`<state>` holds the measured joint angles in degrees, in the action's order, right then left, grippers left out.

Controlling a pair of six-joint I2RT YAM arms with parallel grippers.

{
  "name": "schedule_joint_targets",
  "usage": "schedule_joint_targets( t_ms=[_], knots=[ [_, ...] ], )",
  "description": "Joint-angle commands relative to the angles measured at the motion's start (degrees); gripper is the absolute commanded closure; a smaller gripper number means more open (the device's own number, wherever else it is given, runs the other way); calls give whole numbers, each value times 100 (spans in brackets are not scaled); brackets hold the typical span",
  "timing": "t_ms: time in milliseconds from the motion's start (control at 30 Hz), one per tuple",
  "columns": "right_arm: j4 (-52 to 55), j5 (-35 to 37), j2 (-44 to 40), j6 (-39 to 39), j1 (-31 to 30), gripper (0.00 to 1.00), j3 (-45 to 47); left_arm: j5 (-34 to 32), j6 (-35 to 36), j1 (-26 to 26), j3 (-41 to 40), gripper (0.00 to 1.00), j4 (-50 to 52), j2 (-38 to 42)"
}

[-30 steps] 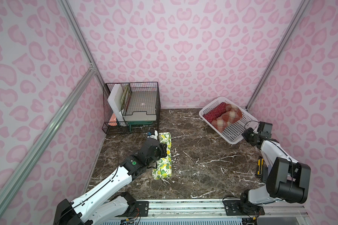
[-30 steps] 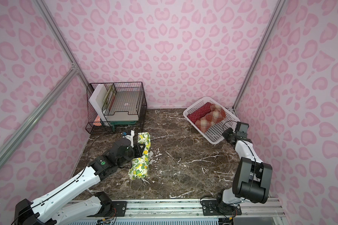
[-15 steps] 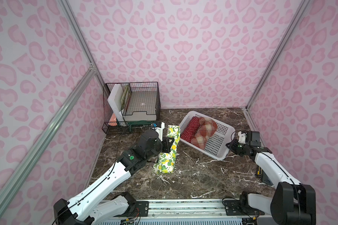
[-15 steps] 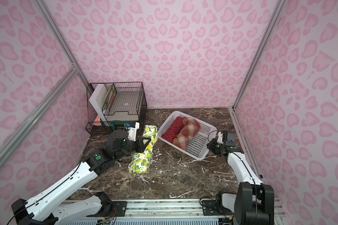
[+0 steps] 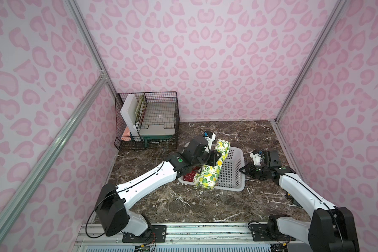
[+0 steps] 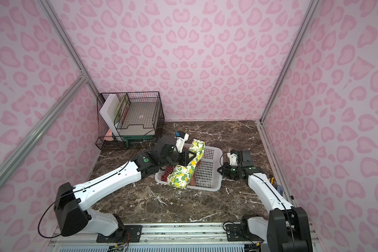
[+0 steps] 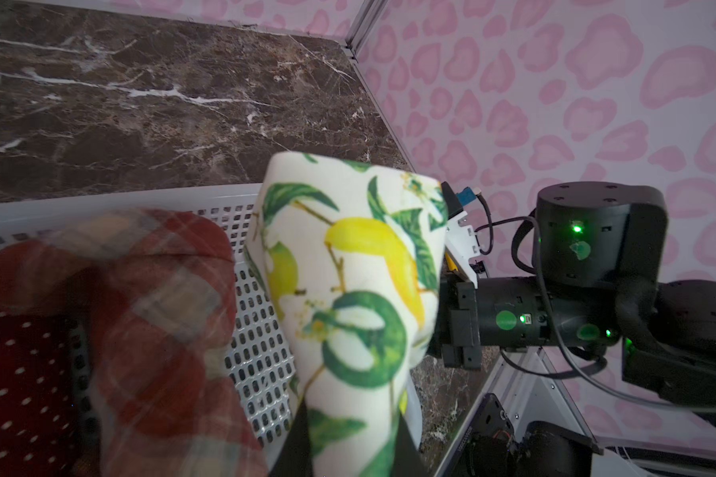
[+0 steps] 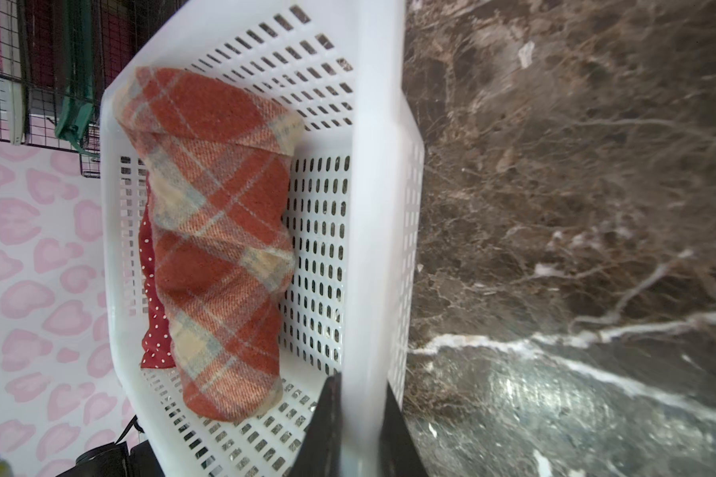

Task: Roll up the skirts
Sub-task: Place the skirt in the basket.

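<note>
The cream lemon-print skirt is a tight roll hanging tilted over the white perforated basket. My left gripper is shut on its middle. Inside the basket lie the rolled rust plaid skirt and, beside it, the rolled red polka-dot skirt. My right gripper is shut on the basket's right rim.
A black wire rack holding a white board and a tray stands at the back left. A small yellow-handled tool lies by the right wall. Dark marble table shows in front of the basket; pink walls close in on three sides.
The right gripper has dragged the basket from the back right to the table's middle. The left gripper has lifted the lemon roll off the table and carried it right, over the basket.
</note>
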<state>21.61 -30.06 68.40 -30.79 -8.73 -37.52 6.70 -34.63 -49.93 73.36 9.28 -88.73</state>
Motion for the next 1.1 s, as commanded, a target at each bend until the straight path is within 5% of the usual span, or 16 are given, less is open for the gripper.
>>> schedule_joint_targets(
  t_ms=[0,300,767,1067],
  knots=[
    [502,662,-45,62,-21,100,117,-490,-419,-126,299,100,-597,-512],
    [75,712,-196,-232,-80,100,432,-2502,-1308,-621,910,100,-836,-1767],
    [-317,564,-301,-151,-61,100,687,-2387,-440,-768,1543,100,-349,-3209],
    [-431,566,-390,-160,-58,100,845,-2472,-541,-771,1788,100,241,-3670]
  ],
)
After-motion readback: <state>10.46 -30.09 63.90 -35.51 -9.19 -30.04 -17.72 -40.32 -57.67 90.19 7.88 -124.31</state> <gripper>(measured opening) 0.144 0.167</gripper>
